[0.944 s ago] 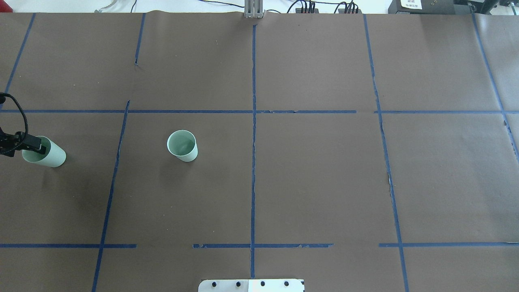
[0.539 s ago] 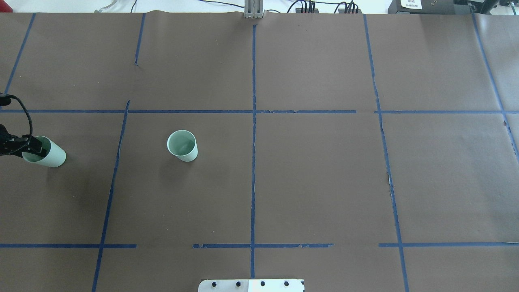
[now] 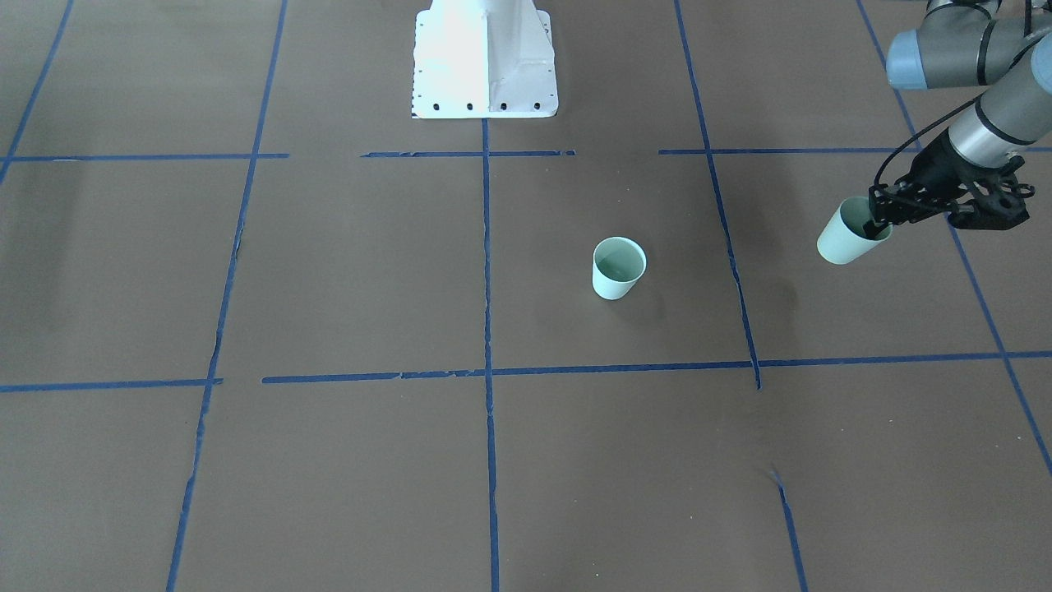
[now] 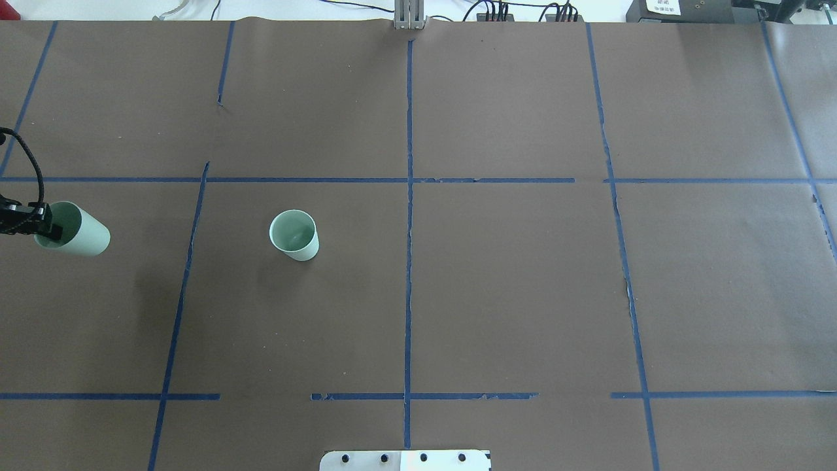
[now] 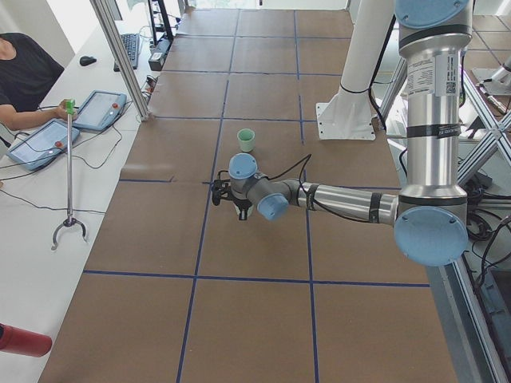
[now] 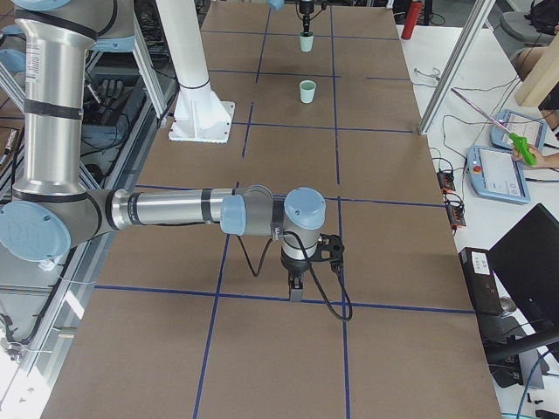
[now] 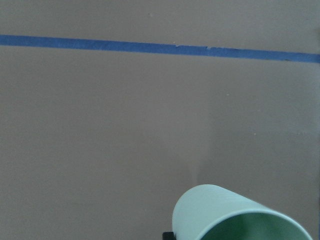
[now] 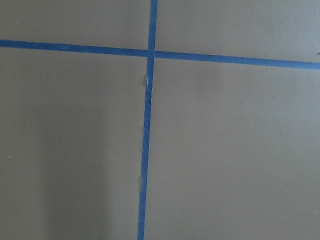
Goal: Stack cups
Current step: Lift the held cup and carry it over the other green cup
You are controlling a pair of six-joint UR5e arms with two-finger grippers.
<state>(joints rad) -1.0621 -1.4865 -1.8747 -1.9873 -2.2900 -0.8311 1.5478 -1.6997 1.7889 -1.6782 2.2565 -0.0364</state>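
Note:
Two pale mint-green cups. One cup (image 4: pixel 294 234) stands upright on the brown table, left of centre; it also shows in the front view (image 3: pixel 618 267). My left gripper (image 4: pixel 49 226) is shut on the rim of the other cup (image 4: pixel 82 232) at the far left edge and holds it tilted above the table, as the front view shows for the gripper (image 3: pixel 879 220) and the cup (image 3: pixel 845 238). The left wrist view shows that cup's wall and rim (image 7: pixel 235 215). My right gripper (image 6: pixel 295 288) points down over the table far from both cups; I cannot tell if it is open.
Blue tape lines (image 4: pixel 409 229) divide the brown paper-covered table. The robot's white base plate (image 3: pixel 485 57) sits at the near middle edge. One operator with tablets (image 5: pixel 96 108) sits beyond the far side. The right wrist view shows only table and a tape cross (image 8: pixel 150 52).
My left gripper has risen with the cup in it and drawn slightly left; the cup's shadow has separated from it. The standing cup has not moved.

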